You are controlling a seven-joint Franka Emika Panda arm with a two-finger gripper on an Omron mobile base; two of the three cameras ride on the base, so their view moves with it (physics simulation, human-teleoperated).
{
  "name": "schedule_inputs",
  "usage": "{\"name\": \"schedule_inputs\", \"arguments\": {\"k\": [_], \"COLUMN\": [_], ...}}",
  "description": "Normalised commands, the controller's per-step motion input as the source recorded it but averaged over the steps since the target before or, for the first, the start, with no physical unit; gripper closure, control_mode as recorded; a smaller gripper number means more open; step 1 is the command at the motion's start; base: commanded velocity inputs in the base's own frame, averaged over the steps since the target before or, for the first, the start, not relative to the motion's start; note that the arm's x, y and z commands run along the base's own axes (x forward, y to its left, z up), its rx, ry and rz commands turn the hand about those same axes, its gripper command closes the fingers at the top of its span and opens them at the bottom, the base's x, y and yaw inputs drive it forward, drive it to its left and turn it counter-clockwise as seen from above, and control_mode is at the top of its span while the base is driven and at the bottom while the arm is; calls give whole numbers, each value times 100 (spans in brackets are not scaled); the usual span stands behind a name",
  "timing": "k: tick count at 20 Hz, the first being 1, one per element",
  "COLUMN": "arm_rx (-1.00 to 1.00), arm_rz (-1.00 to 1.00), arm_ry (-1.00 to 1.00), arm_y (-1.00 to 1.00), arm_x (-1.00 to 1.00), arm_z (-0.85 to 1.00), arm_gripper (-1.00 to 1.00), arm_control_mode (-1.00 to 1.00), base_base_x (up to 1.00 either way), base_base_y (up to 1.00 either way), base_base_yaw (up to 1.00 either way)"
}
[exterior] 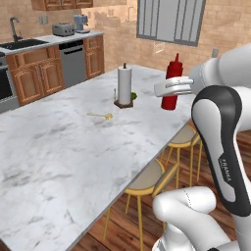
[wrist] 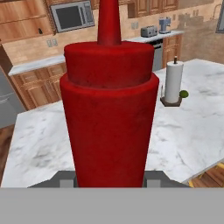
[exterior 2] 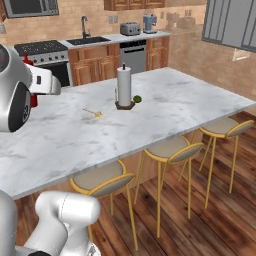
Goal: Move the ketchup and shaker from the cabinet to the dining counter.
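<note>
My gripper (exterior: 168,88) is shut on the ketchup (exterior: 171,82), a slim red squeeze bottle held upright by its middle. The bottle is up in the air, nearer me than the paper towel roll. Its base does not touch the marble. In the hand view the ketchup (wrist: 109,113) looms close between the grey fingertips (wrist: 66,181), nozzle pointing up. From the right base view, only slivers of the ketchup (exterior 2: 33,101) peek out behind my arm. Reddish-brown wall cabinets (wrist: 22,19) hang on the far brick wall. The shaker is out of view.
A paper towel roll (exterior: 124,84) stands mid-counter with a small green fruit (exterior: 134,96) beside it and a small yellow object (exterior: 107,116) lying nearer. Yellow-legged stools (exterior 2: 170,149) line the counter's near edge. The sink, toaster (exterior: 63,29) and lower cabinets sit along the back wall.
</note>
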Motion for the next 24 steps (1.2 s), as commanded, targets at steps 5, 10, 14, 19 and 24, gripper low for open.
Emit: {"name": "schedule_inputs", "arguments": {"k": [5, 10, 14, 19, 24], "arm_rx": [0, 0, 0, 0, 0], "arm_rz": [0, 0, 0, 0, 0], "arm_ry": [0, 0, 0, 0, 0], "arm_y": [0, 0, 0, 0, 0], "arm_x": [0, 0, 0, 0, 0], "arm_z": [0, 0, 0, 0, 0], "arm_gripper": [100, 100, 100, 100, 100], "arm_control_mode": [100, 100, 100, 100, 100], "base_base_x": [6, 0, 0, 0, 0], "base_base_y": [0, 0, 0, 0, -1], "base_base_yaw": [0, 0, 0, 0, 0]}}
